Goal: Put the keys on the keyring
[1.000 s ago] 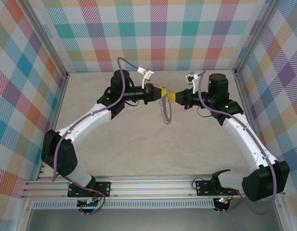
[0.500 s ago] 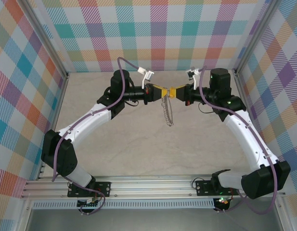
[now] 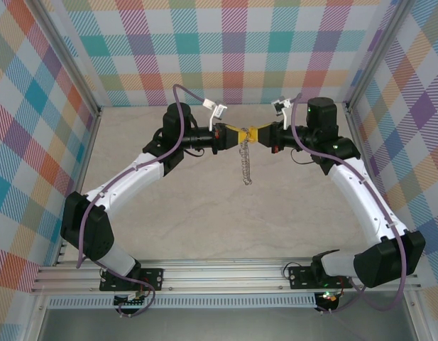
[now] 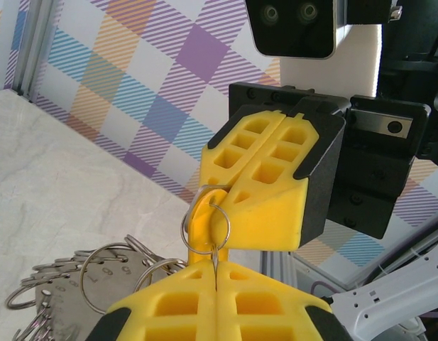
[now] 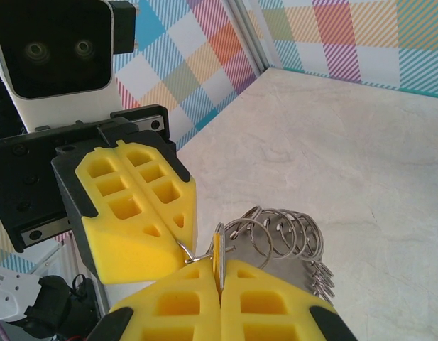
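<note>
My two grippers meet tip to tip above the middle of the table. The left gripper (image 3: 239, 135) (image 4: 216, 275) is shut on the keyring (image 3: 245, 165), pinching a thin metal piece that carries a small split ring (image 4: 185, 222). The rest, a bunch of silvery rings (image 5: 289, 231) (image 4: 98, 277), hangs below. My right gripper (image 3: 253, 135) (image 5: 219, 275) is shut on the key (image 5: 217, 249), seen edge-on, yellow and silver. From the left wrist, the key's yellow head (image 4: 197, 238) sticks out of the right gripper's fingers (image 4: 275, 170), with the small ring looped round it.
The pale marble tabletop (image 3: 204, 206) lies under both arms. Plaid walls (image 3: 233, 50) close in the back and sides. A metal rail (image 3: 219, 273) runs along the near edge by the arm bases.
My right gripper has barely moved, still meeting the left gripper's tip. The hanging keyring has swung and straightened. The left arm has stayed put.
</note>
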Robot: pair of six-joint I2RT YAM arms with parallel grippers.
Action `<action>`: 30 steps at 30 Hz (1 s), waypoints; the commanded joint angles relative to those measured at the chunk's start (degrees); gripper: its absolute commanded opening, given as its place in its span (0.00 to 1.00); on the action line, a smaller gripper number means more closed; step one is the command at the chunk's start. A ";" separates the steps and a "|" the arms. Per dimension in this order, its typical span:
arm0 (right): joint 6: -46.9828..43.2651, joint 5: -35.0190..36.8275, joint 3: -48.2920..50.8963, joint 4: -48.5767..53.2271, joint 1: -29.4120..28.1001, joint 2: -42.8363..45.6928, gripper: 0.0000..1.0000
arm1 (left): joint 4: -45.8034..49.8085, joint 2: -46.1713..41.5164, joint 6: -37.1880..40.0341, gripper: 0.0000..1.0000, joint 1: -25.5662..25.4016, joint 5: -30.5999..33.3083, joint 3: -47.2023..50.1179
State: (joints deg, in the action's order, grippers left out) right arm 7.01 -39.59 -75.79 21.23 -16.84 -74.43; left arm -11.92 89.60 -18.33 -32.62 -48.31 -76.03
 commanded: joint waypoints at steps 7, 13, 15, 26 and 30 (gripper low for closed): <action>1.38 1.02 5.28 -4.06 0.29 3.92 0.00 | -0.80 -1.84 1.12 0.00 -0.86 -0.78 -2.32; 1.50 0.75 4.95 -4.19 0.31 4.14 0.00 | -0.91 -1.71 0.97 0.00 -0.86 -0.82 -2.30; 1.37 0.48 3.89 -3.83 0.25 3.65 0.00 | -0.91 -1.76 0.93 0.00 -0.91 -0.86 -2.32; 1.52 -1.30 -2.23 -3.41 0.23 -0.19 0.00 | -0.91 -1.96 0.99 0.00 -1.12 -0.97 -2.15; 1.30 -0.96 -2.11 -3.17 0.24 -0.33 0.00 | -0.91 -1.88 1.01 0.00 -1.12 -1.03 -2.13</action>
State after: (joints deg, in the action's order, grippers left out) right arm 8.32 -40.14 -75.64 19.22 -16.91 -74.43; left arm -12.08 89.60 -18.33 -32.67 -47.90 -76.49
